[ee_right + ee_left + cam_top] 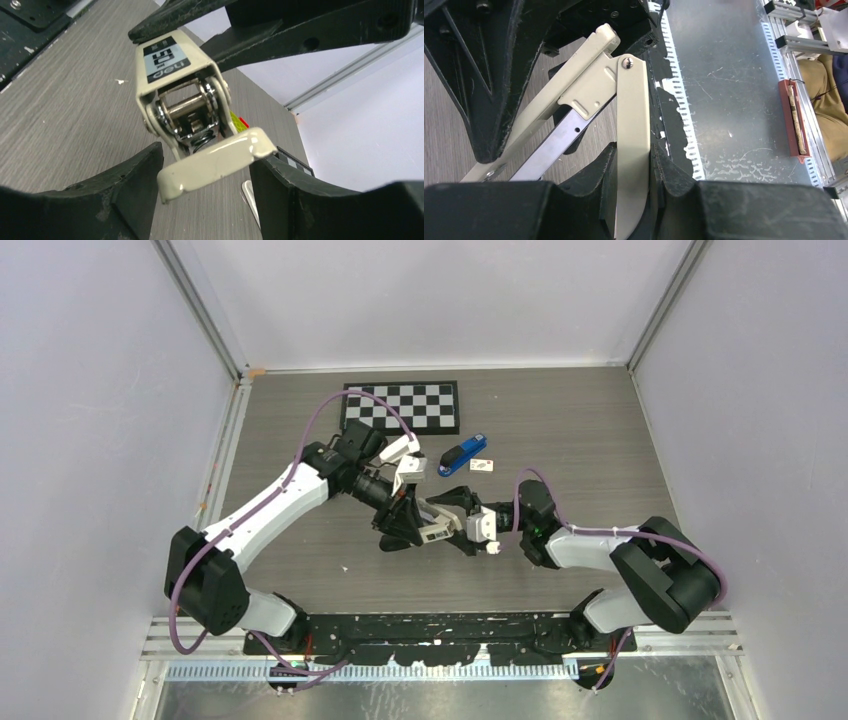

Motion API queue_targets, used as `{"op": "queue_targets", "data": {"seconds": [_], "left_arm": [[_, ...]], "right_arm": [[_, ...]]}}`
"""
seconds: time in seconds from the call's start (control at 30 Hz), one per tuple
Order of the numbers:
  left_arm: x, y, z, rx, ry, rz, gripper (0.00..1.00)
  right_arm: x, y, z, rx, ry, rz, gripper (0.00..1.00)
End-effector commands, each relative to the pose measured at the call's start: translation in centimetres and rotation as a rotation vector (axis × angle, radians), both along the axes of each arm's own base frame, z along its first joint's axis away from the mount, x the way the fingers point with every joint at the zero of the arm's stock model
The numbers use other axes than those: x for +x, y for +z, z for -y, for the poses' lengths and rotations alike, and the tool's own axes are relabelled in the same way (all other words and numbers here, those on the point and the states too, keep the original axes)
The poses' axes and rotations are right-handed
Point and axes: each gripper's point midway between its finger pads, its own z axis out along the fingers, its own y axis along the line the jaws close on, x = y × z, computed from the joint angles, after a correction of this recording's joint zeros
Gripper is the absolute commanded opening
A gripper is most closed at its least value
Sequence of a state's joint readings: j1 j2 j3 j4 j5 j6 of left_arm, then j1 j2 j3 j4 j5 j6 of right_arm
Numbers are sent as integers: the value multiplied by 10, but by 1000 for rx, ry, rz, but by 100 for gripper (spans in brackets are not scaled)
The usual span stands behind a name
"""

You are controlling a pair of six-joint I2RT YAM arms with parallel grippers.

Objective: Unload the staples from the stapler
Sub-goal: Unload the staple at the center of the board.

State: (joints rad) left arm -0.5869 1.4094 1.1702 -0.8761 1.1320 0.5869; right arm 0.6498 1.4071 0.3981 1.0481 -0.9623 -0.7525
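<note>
The bright-blue stapler (462, 456) lies on the table just right of the checkerboard, with neither gripper touching it. My left gripper (633, 155) is shut on one arm of a cream-white stapler (631, 125), which is hinged open with its metal staple rail (551, 150) exposed. From above, that white stapler (437, 530) hangs between the two arms at mid-table. My right gripper (207, 160) faces its hinge end (170, 65). Its jaws stand open around the cream tab (215, 162), with a small gap on the left side.
A black-and-white checkerboard (400, 406) lies at the back of the wooden table (600, 440). A small white card (483, 465) sits beside the blue stapler. Grey walls enclose three sides. A metal rail (440, 635) runs along the near edge by the arm bases.
</note>
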Motion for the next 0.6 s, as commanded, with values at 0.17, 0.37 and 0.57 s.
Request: {"op": "queue_targets", "data": {"seconds": [0.17, 0.37, 0.57], "left_arm": [[-10, 31, 6, -157, -70, 20, 0], [-5, 34, -2, -153, -42, 35, 0], [20, 14, -33, -31, 124, 12, 0]], "right_arm": [[-14, 39, -3, 99, 51, 63, 43], [-10, 27, 2, 46, 14, 112, 23], [21, -29, 26, -228, -141, 187, 12]]}}
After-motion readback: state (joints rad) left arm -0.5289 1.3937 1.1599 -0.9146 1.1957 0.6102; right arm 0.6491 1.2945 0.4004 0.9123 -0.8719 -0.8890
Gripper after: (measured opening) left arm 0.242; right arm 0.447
